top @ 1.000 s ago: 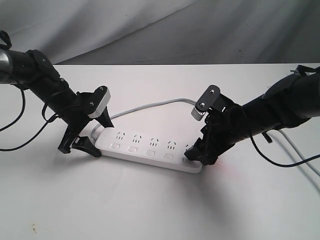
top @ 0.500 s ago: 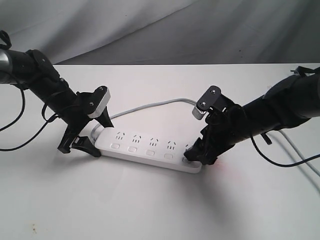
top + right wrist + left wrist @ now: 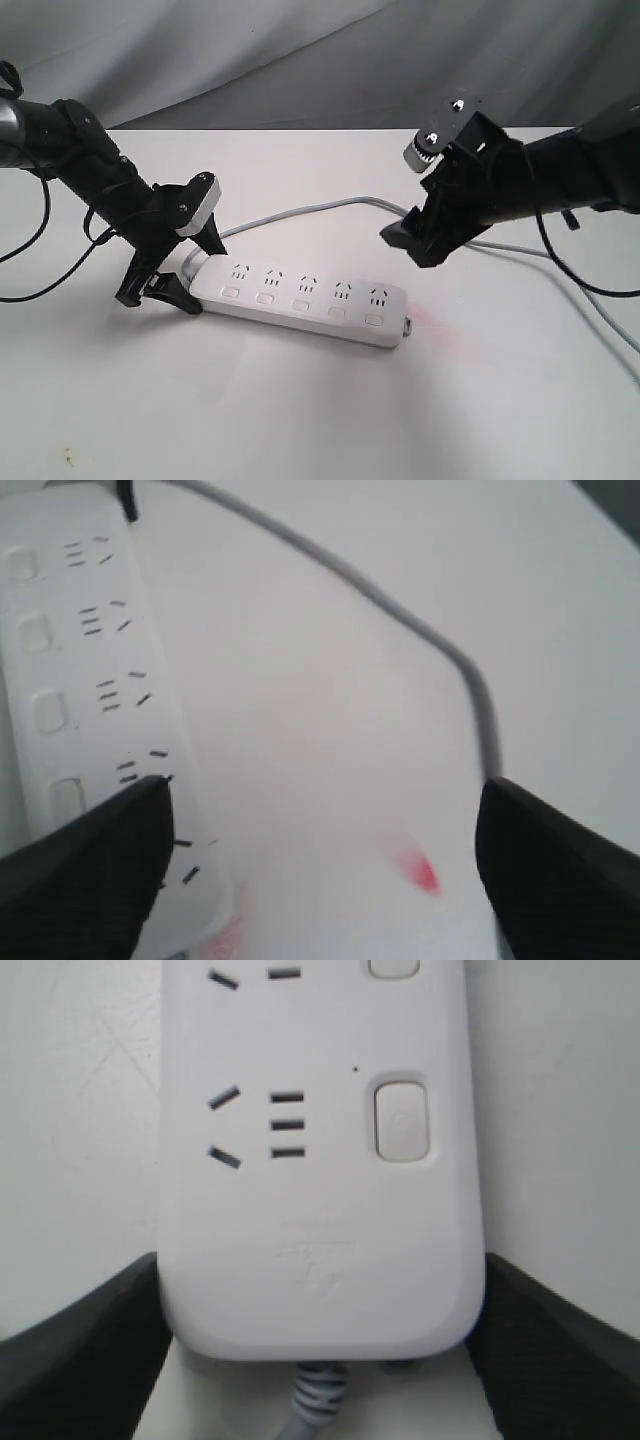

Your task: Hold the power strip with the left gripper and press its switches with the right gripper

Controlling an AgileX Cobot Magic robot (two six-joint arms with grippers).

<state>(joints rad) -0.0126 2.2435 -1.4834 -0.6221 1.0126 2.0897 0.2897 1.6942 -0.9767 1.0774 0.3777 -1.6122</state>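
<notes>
The white power strip [image 3: 300, 298] lies flat on the table, its row of switches [image 3: 301, 305] along the near side. My left gripper [image 3: 200, 278] straddles its cord end. In the left wrist view the black fingers [image 3: 90, 1350] press against both sides of the strip [image 3: 320, 1210], just past the last switch [image 3: 401, 1121]. My right gripper [image 3: 415, 245] hangs open in the air above and behind the strip's right end, touching nothing. The right wrist view shows the right gripper [image 3: 320, 870] over bare table, with the strip [image 3: 90, 730] and its switches [image 3: 48, 710] off to one side.
The grey cord [image 3: 300, 212] loops from the strip's left end behind it and runs off to the right, passing under the right arm; it also crosses the right wrist view as the cord [image 3: 400, 610]. A faint red light spot [image 3: 430, 322] lies on the table by the strip's right end.
My right gripper has lifted up and back off the strip's right-end switch, where it rested half a second ago. The left gripper and the strip have not moved.
</notes>
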